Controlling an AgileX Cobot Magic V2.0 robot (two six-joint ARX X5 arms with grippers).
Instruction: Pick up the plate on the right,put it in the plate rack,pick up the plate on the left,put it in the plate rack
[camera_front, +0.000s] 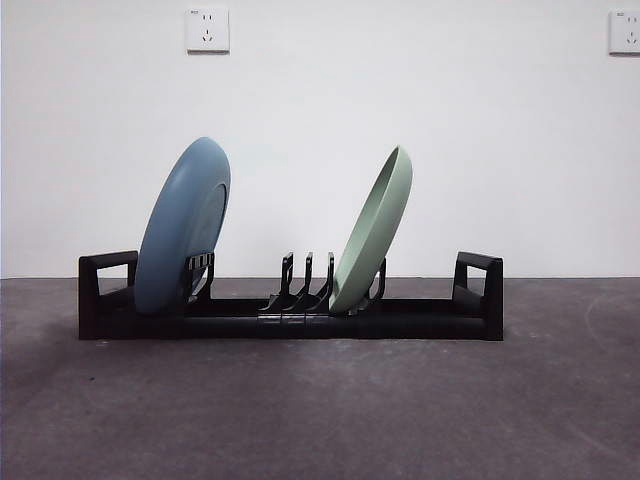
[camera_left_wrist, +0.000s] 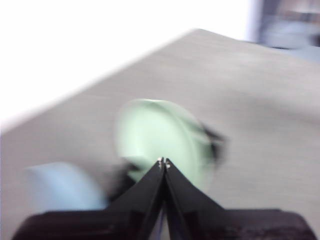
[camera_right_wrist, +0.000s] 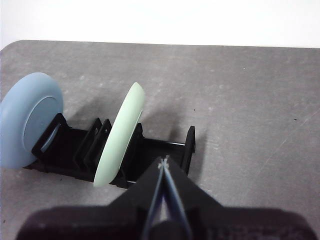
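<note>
On the grey table, the long black plastic plate rack (camera_front: 290, 318) props a round blue plate (camera_front: 182, 228) at nine o'clock and a green plate (camera_front: 373, 232) at three o'clock, prongs keeping both tilted; left gripper (camera_left_wrist: 164, 162) and right gripper (camera_right_wrist: 163, 161), clamped closed and empty, hang clear.

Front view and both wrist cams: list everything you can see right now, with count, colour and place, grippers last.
Plate rack: one, black, on the table, running left to right.
Blue plate: one, standing tilted in the rack's left end.
Green plate: one, standing tilted right of the rack's middle.
Table: one, grey.
Wall sockets: two, white, high on the wall.
Left gripper: black, shut, empty, above the plates.
Right gripper: black, shut, empty, above the rack.
</note>
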